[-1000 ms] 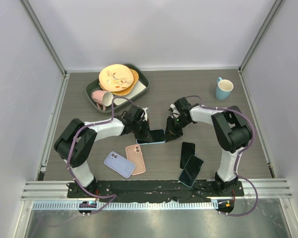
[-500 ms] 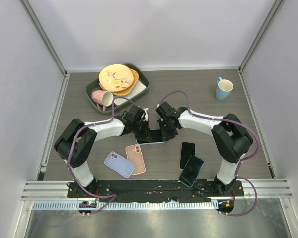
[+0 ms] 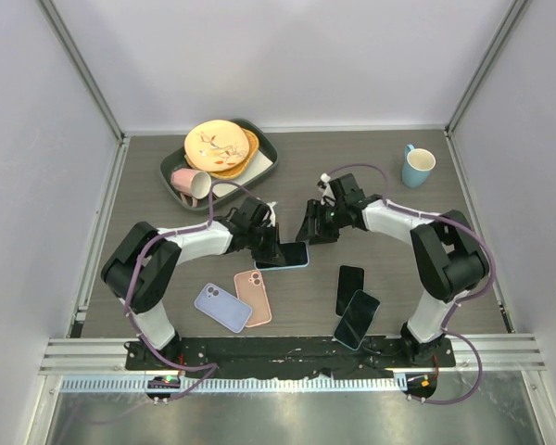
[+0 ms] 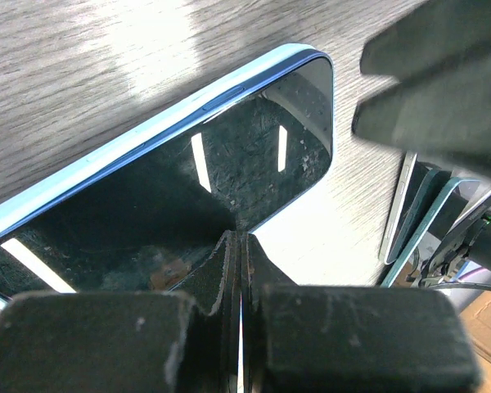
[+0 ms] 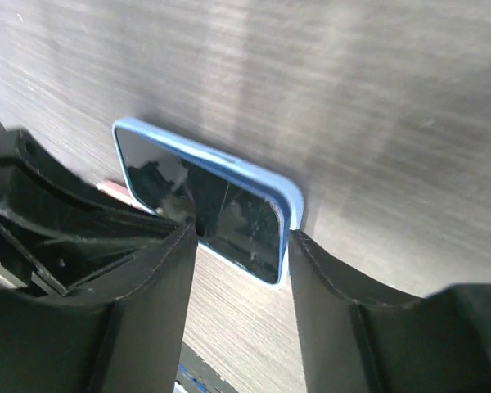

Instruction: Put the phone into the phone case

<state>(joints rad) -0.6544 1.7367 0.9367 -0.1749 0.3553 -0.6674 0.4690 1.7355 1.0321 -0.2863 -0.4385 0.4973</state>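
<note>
A dark-screened phone (image 5: 200,201) is seen lying flat on the grey wood-grain table (image 5: 376,90). It is framed by a light blue case (image 5: 292,201), whose rim is shown along its upper and right edges. The right gripper (image 5: 241,236) is seen above it, jaws parted, with nothing gripped between them. A pinkish sliver (image 5: 116,189), possibly another case, is glimpsed at the left.
</note>
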